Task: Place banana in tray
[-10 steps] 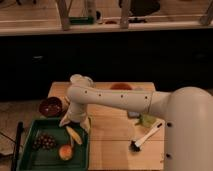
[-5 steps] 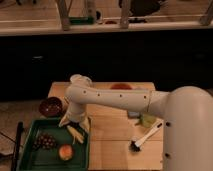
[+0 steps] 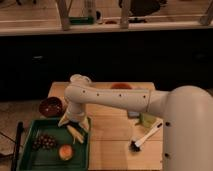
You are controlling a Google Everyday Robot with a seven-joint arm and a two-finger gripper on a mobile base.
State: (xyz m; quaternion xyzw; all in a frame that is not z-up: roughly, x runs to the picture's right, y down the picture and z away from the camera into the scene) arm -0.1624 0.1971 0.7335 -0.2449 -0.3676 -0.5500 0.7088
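The banana (image 3: 75, 133) is small and pale yellow. It lies inside the dark-green tray (image 3: 29, 158), near the tray's right rim. My gripper (image 3: 75, 124) hangs just above the banana's upper end, pointing down over the tray's right part. Its fingers (image 3: 64, 121) are spread apart on either side of the banana, and I see no grip on it. The white arm reaches in from the right across the wooden table.
A dark grape bunch (image 3: 45, 141) and a round orange fruit (image 3: 65, 152) also lie in the tray. A brown bowl (image 3: 51, 106) stands behind the tray. A brush (image 3: 145, 138) and a green sponge (image 3: 147, 120) lie at the table's right. A reddish object (image 3: 120, 86) sits behind the arm.
The arm has barely moved. The banana stays where it was in the tray, below the spread fingers.
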